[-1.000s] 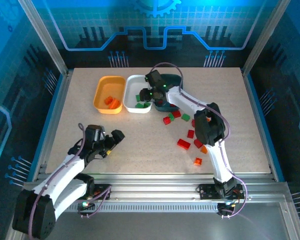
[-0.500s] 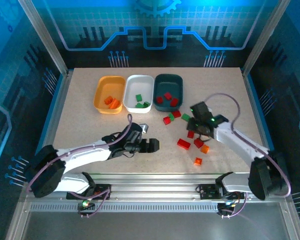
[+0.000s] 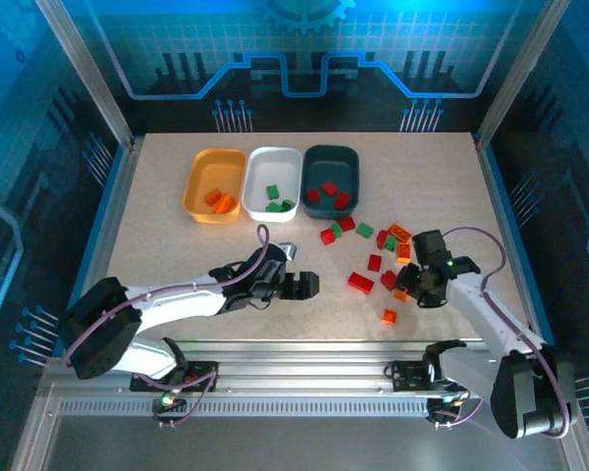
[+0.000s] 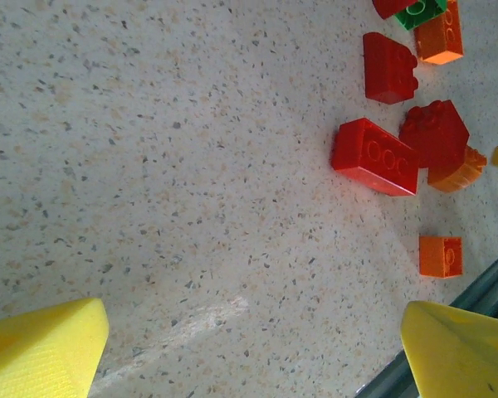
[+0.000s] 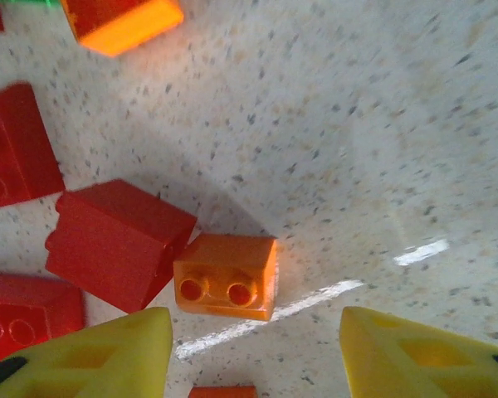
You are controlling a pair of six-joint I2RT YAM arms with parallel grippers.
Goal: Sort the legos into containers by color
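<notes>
— Where do we have the left gripper (image 4: pixel 249 352)?

— We see its yellow fingers (image 4: pixel 37 356) spread wide over bare table (image 4: pixel 149 166), with nothing between them. Ahead of it, off toward the finger on the right of the wrist view, lies a long red brick (image 4: pixel 375 156). A chunkier red brick (image 4: pixel 434 133) sits just beside that brick's far end. A small orange brick (image 4: pixel 441 255) sits alone, just ahead of that same fingertip.

— And the right gripper (image 5: pixel 253 348)?

— Its fingers are parted too, and we see nothing gripped. An orange two-stud brick (image 5: pixel 227 275) lies just ahead of the gap. It touches a red block (image 5: pixel 116 245) on one side.

— Where are the containers?

— From above, we find them in a row well beyond both grippers. The orange-yellow tray (image 3: pixel 216 167) holds orange pieces, the white tray (image 3: pixel 273 162) green ones, and the dark teal tray (image 3: pixel 331 162) red ones. The loose legos (image 3: pixel 374 262) lie scattered between the two grippers and just past the right one.
</notes>
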